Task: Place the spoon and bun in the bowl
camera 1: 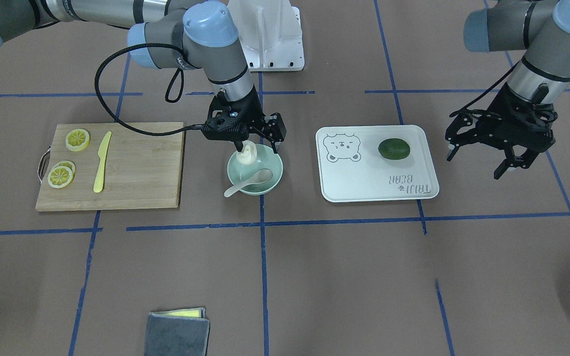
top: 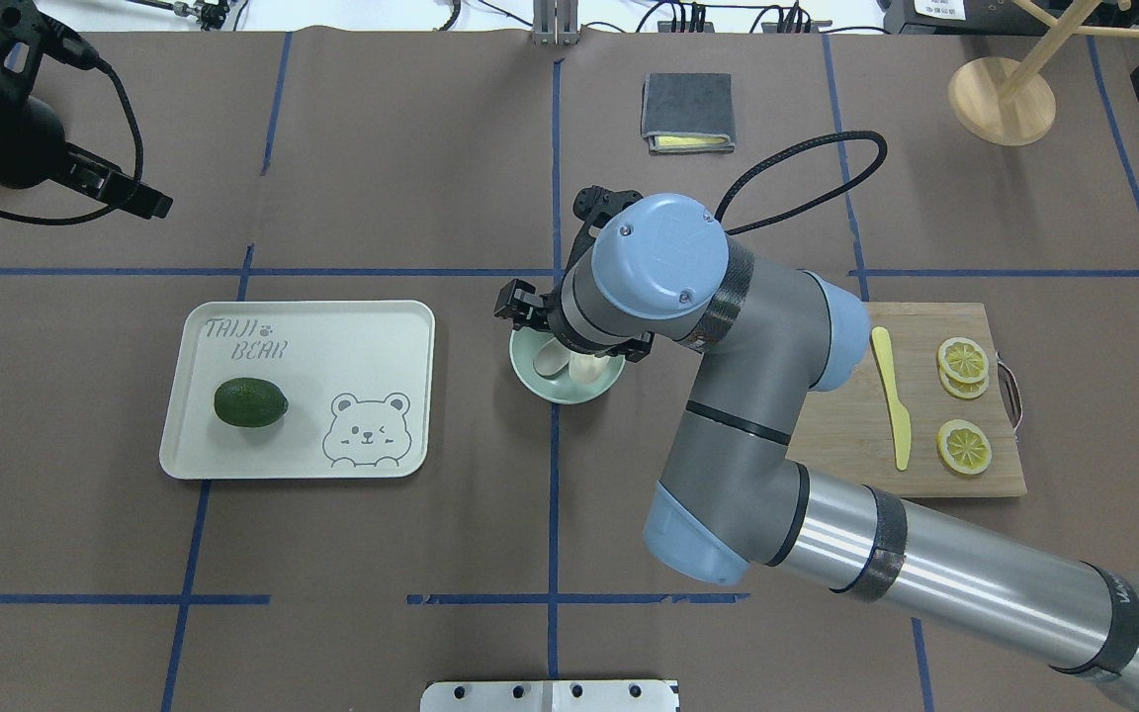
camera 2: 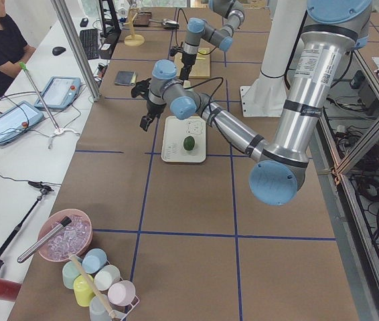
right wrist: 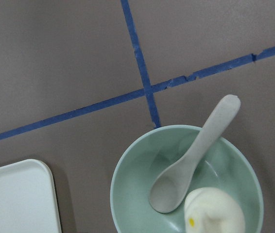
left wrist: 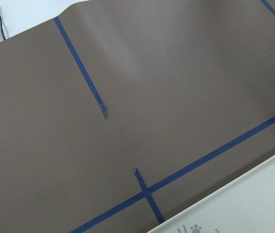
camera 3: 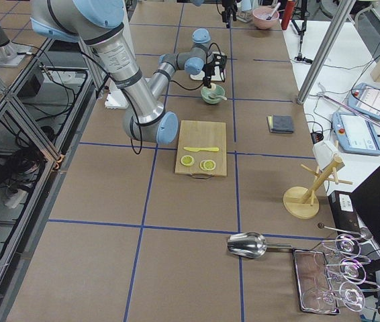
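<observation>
The pale mint-green bowl (camera 1: pixel 279 173) stands near the table's middle. The grey-white spoon (camera 1: pixel 245 184) lies in it with its scoop inside and its handle over the rim. The white bun (camera 1: pixel 246 155) is in the air, falling into the bowl from my right gripper. My right gripper (camera 1: pixel 258 147) hangs just above the bowl, open, with its fingers astride the bun. The right wrist view shows the bowl (right wrist: pixel 132 194), the spoon (right wrist: pixel 196 150) and the bun (right wrist: pixel 215 216). My left gripper (camera 1: pixel 473 166) is open and empty, raised beside the tray, far from the bowl.
A white bear-printed tray (camera 1: pixel 364 183) with a dark green avocado (camera 1: pixel 394 148) lies beside the bowl. A wooden cutting board (camera 1: pixel 141 163) holds a yellow knife (camera 1: pixel 102 160) and lemon slices (camera 1: pixel 77 139). A grey folded cloth (camera 1: pixel 177 333) lies at the operators' edge.
</observation>
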{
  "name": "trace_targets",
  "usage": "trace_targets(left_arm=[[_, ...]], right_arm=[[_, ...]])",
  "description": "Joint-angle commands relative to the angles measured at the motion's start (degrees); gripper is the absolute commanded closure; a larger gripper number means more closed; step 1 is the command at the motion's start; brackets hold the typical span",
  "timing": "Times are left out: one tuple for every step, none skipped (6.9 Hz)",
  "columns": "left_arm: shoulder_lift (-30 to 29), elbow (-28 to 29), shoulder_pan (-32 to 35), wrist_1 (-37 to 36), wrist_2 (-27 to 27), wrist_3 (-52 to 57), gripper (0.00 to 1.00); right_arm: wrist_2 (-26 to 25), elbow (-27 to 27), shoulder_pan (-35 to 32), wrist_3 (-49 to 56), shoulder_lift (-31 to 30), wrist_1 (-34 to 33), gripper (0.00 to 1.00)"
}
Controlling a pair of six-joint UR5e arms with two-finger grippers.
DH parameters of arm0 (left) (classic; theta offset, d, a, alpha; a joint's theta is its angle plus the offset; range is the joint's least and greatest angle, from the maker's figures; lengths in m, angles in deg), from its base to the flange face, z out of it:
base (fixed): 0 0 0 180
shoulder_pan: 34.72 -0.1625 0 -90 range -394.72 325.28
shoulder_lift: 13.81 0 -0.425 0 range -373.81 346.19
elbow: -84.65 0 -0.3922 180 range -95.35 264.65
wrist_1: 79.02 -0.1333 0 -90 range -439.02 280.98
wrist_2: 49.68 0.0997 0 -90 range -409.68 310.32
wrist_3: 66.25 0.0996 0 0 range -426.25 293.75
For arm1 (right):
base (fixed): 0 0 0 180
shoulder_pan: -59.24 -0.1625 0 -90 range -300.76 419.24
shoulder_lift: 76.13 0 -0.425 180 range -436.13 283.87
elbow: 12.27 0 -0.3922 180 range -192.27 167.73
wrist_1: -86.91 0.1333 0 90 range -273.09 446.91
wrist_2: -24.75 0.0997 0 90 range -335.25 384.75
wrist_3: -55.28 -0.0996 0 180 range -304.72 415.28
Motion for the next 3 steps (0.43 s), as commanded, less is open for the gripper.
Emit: trace_targets(left_arm=[[0.0, -0.1, 0.1, 0.0, 0.0, -0.1, 0.01], [0.0, -0.2, 0.1, 0.0, 0.0, 0.0, 0.01], [0.9, -0.1, 0.1, 0.0, 0.0, 0.1, 0.01]], right_arm=[[0.0, -0.1, 0.0, -0.1, 0.0, 0.1, 0.00], [0.0, -0.2, -0.2, -0.1, -0.1, 0.1, 0.00], [1.3, -3.5, -1.2, 0.2, -2.5, 0.0, 0.00]])
